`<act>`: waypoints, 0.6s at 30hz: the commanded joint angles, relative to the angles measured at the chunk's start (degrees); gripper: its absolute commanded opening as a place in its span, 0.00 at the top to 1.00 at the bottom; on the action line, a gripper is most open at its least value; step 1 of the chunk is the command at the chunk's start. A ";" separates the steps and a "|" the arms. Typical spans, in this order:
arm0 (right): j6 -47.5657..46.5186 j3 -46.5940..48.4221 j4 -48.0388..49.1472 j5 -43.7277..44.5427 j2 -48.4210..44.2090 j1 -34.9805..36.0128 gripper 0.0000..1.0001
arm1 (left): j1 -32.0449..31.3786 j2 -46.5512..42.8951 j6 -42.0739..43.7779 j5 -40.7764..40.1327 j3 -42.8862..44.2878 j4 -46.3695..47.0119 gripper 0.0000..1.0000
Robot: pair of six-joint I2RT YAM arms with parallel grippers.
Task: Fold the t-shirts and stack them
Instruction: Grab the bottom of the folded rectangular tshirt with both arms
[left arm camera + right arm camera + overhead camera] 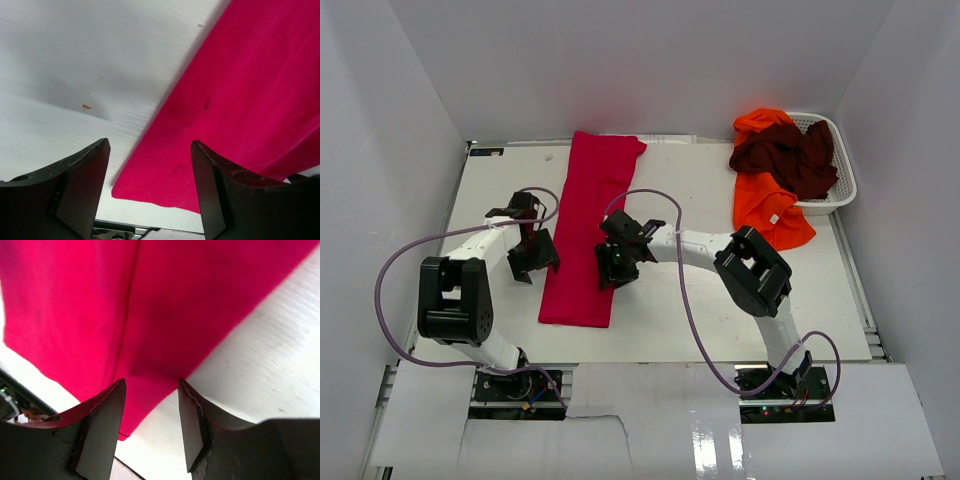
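- A crimson-red soft cloth t-shirt lies flat on the white bench; it is folded into one long strip that runs from the far side of the bench toward the arms; a fold line runs down its length in the right wrist view.
- The left pincer is low at the strip's left edge, close to the near end; its two fingers stand apart with nothing between them; in its own view the near corner of the red cloth shows in the gap.
- The right pincer is low at the strip's right edge, across from the left one; its fingers stand apart too, not as wide; in its own view the cloth edge passes under the gap; no cloth is pinched.
- A bright orange t-shirt hangs out of a white mesh basket at the far right corner and spills onto the bench; a dark maroon t-shirt lies bunched on top of it in the basket.
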 commanded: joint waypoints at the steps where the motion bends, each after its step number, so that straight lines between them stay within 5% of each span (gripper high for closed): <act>1: 0.72 -0.26 -3.82 3.91 -1.00 0.30 0.47 | -2.16 -1.77 -0.83 0.44 0.14 2.19 0.23; 7: 0.72 -0.35 -4.53 4.70 -0.22 0.91 0.51 | -4.54 -1.42 -1.45 -1.06 -0.82 2.54 0.24; 10: 0.90 -0.61 -4.18 4.96 0.31 1.27 0.55 | -5.42 -0.10 -1.97 -1.76 -1.53 2.98 0.34; 18: 0.99 0.79 -4.44 5.05 2.33 1.97 0.60 | -5.95 -0.37 -1.80 -1.76 -3.20 3.77 0.42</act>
